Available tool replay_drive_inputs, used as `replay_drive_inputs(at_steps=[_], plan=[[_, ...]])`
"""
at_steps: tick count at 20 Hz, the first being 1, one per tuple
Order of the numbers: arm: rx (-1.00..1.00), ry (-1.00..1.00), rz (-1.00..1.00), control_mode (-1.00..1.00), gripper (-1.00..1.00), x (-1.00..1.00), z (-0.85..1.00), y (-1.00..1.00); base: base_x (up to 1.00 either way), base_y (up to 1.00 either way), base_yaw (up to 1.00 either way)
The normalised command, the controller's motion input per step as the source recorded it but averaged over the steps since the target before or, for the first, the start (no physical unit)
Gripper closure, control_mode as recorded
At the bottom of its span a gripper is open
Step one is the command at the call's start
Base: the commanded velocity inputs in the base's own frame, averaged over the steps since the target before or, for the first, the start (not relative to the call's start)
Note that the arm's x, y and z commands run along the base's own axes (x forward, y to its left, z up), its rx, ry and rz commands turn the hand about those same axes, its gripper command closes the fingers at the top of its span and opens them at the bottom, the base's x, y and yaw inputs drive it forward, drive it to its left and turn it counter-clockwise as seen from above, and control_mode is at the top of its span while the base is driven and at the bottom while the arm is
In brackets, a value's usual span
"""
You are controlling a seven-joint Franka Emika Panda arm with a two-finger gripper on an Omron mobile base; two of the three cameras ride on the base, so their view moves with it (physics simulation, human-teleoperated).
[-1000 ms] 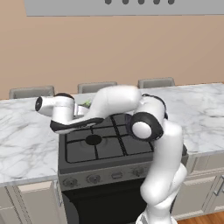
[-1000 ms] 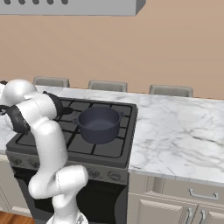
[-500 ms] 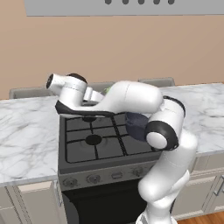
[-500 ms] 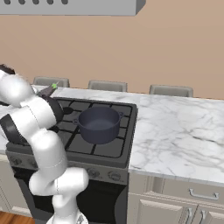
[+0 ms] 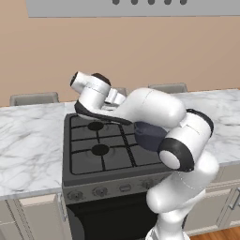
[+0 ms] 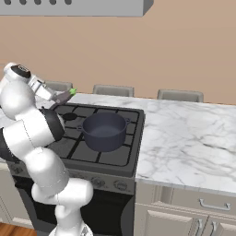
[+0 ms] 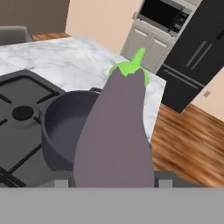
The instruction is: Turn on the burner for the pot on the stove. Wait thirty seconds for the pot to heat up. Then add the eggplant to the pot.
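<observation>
Eggplant rides pinched between my fingertips, stem cap pointing away from my hand, carried above the stove at the back-left corner of the grates. My gripper is pressed together on it, at about 10 o'clock from the pot. That dark blue-grey pot sits on the front-right burner with nothing visible inside it. I cannot tell whether the burner is lit; no flame shows. Judging by this, the pick-up is done; what remains is carrying the eggplant over the rim and letting go.
</observation>
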Motion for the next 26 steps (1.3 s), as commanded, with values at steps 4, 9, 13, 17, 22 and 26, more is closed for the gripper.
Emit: replay_drive_inputs(at_steps=[4,9,13,17,22,26], plan=[[0.14,0.00,0.00,-1.00,1.00,-0.11,0.02,-0.78,0.00,0.00,0.00],[0.24,0.04,0.00,-1.00,1.00,-0.09,0.02,-0.65,0.00,0.00,0.00],[0.22,0.01,0.01,-1.00,1.00,0.00,0.00,-0.54,0.00,0.00,0.00],[0.07,0.00,0.02,-1.00,1.00,0.00,0.00,-0.40,0.00,0.00,0.00],[0.00,0.00,0.00,-1.00,1.00,0.03,0.00,-0.19,0.00,0.00,0.00],[0.07,0.11,0.02,-1.00,1.00,0.10,0.00,-0.17,0.00,0.00,0.00]])
